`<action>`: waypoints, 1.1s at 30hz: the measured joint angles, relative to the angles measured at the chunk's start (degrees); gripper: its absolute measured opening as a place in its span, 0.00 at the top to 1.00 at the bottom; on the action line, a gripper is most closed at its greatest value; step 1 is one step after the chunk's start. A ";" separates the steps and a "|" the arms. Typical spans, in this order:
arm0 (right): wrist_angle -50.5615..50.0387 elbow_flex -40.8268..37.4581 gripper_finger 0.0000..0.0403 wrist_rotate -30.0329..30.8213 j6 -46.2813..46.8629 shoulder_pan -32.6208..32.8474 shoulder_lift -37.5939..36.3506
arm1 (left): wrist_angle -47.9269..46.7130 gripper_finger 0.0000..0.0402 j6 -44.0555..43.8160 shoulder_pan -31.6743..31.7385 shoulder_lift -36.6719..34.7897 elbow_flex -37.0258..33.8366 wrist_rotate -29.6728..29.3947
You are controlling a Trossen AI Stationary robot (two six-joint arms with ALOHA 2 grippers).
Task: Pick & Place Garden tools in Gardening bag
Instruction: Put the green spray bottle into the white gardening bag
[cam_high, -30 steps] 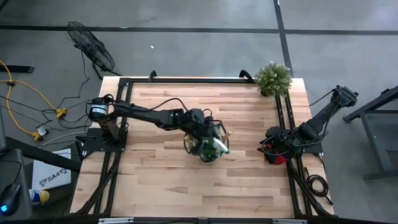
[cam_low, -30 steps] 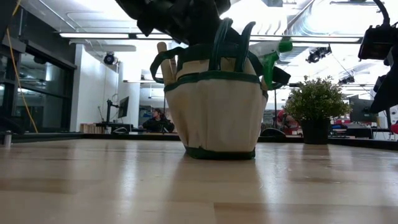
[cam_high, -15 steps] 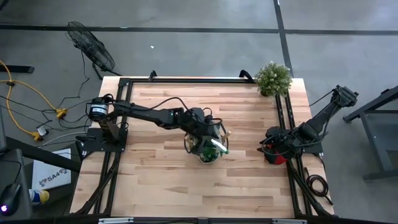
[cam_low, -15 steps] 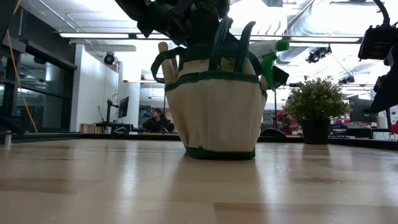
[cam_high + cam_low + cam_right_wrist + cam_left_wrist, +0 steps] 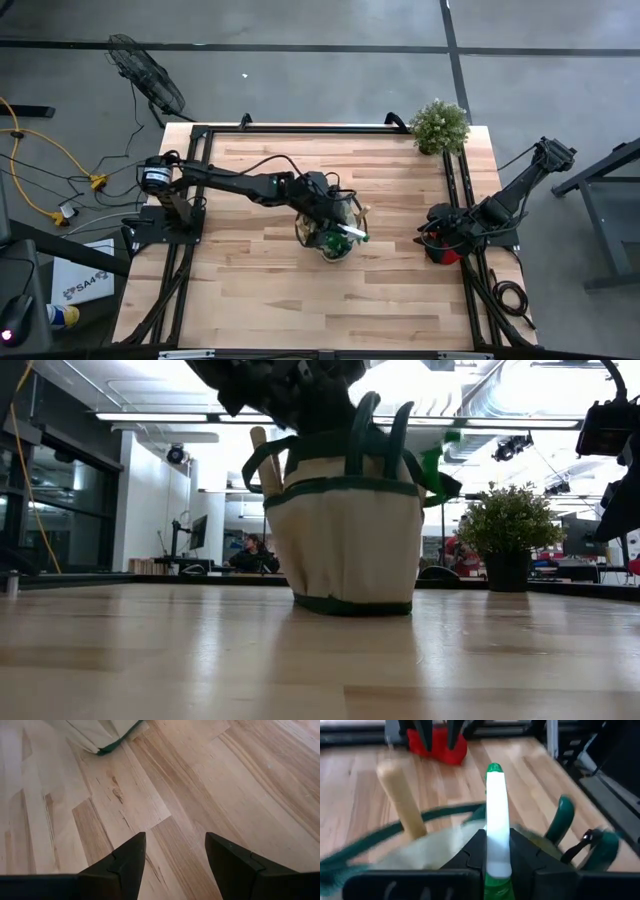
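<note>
Left wrist view shows the left gripper (image 5: pixel 498 855) pinching the green spray bottle (image 5: pixel 498 820) right above the gardening bag (image 5: pixel 445 850), where a wooden handle (image 5: pixel 402 800) already stands. Past the bag, a red glove (image 5: pixel 437 742) lies near the right gripper (image 5: pixel 175 852), which waits with fingers apart, so it looks left to do.
</note>
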 joint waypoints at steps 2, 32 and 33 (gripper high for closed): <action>0.00 0.00 0.51 0.00 0.00 0.00 0.02 | 1.06 0.89 -0.02 -0.02 -0.56 0.09 0.08; 0.15 0.00 0.51 0.00 0.01 0.00 0.00 | 23.38 0.89 -34.99 6.73 -5.24 -11.62 7.70; 0.14 0.00 0.51 0.00 0.02 0.00 0.00 | 27.45 0.89 -36.21 6.74 -5.22 -13.78 7.58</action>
